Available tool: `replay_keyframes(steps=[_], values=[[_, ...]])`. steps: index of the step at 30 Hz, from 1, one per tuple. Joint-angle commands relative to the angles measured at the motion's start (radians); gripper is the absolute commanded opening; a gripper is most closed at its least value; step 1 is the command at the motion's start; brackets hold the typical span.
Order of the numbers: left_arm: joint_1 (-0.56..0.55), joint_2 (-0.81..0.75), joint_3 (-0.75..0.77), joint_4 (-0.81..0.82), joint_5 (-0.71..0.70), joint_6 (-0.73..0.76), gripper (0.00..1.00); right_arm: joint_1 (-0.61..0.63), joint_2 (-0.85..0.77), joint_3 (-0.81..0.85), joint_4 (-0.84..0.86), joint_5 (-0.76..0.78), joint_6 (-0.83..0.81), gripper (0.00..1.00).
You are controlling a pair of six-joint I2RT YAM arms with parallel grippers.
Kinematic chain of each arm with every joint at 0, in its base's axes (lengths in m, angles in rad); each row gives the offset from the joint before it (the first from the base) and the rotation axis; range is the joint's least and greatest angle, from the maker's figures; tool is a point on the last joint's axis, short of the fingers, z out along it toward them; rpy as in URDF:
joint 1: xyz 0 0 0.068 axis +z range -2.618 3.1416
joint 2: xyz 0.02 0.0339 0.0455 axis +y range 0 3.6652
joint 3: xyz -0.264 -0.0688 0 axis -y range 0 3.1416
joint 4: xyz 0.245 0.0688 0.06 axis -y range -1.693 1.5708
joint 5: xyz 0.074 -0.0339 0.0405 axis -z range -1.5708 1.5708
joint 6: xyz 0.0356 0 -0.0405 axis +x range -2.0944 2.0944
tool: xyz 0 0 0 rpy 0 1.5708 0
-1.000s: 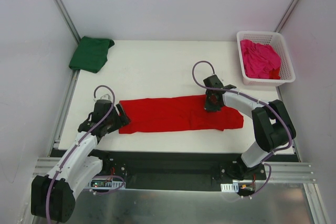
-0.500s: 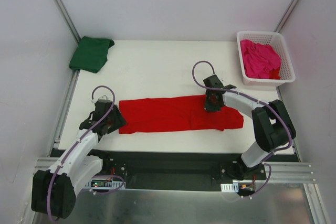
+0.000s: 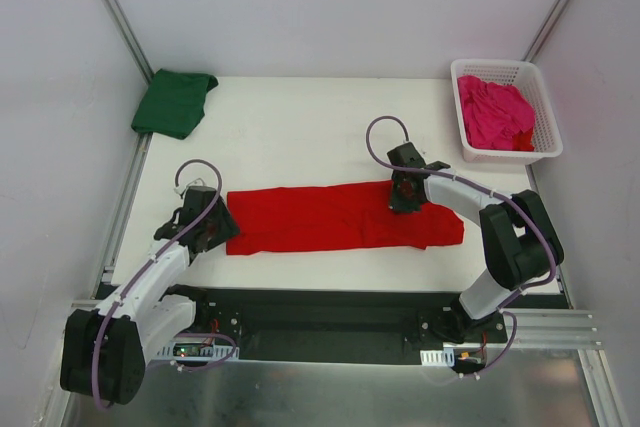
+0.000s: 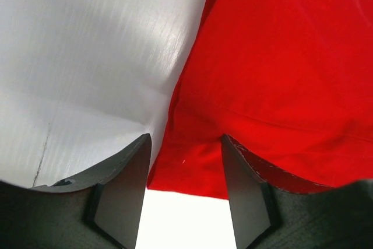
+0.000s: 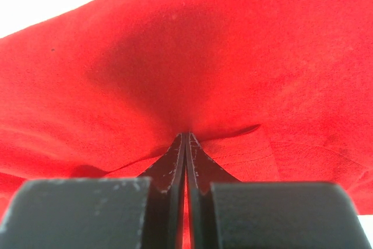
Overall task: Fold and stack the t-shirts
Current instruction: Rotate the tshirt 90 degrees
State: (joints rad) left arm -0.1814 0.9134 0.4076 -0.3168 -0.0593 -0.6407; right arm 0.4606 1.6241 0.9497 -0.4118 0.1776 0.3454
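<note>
The red t-shirt [image 3: 340, 217] is lying as a long folded strip across the near middle of the desk [image 3: 300, 137]. The left claw [image 4: 186, 144] is standing partly open, straddling its left hem corner. The right claw [image 5: 186, 135], jaws together, is on the middle of the shirt's right part.

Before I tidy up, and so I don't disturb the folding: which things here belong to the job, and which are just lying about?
Job:
red t-shirt, laid out in the middle
dark green t-shirt, far left corner
magenta pink t-shirt, crumpled, far right

Lying about:
white lattice basket, holding the pink one
</note>
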Motion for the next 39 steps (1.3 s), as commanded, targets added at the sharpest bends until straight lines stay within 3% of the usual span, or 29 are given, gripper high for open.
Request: replay_keyframes(steps=[1, 7, 20, 30, 39], values=[[0.010, 0.021, 0.051, 0.039, -0.017, 0.004, 0.49, 0.003, 0.002, 0.000, 0.002, -0.003, -0.013, 0.02], [0.011, 0.027, 0.068, 0.047, -0.025, 0.016, 0.38, 0.003, 0.005, -0.005, 0.004, -0.003, -0.014, 0.01], [0.016, 0.038, 0.063, 0.047, -0.005, 0.024, 0.30, 0.004, 0.005, -0.011, 0.007, 0.000, -0.011, 0.02], [0.019, 0.039, 0.063, 0.042, 0.007, 0.023, 0.00, 0.003, 0.013, -0.008, 0.010, -0.004, -0.009, 0.02], [0.017, 0.025, 0.079, -0.004, 0.007, 0.029, 0.00, 0.004, 0.023, -0.008, 0.016, -0.010, -0.009, 0.02]])
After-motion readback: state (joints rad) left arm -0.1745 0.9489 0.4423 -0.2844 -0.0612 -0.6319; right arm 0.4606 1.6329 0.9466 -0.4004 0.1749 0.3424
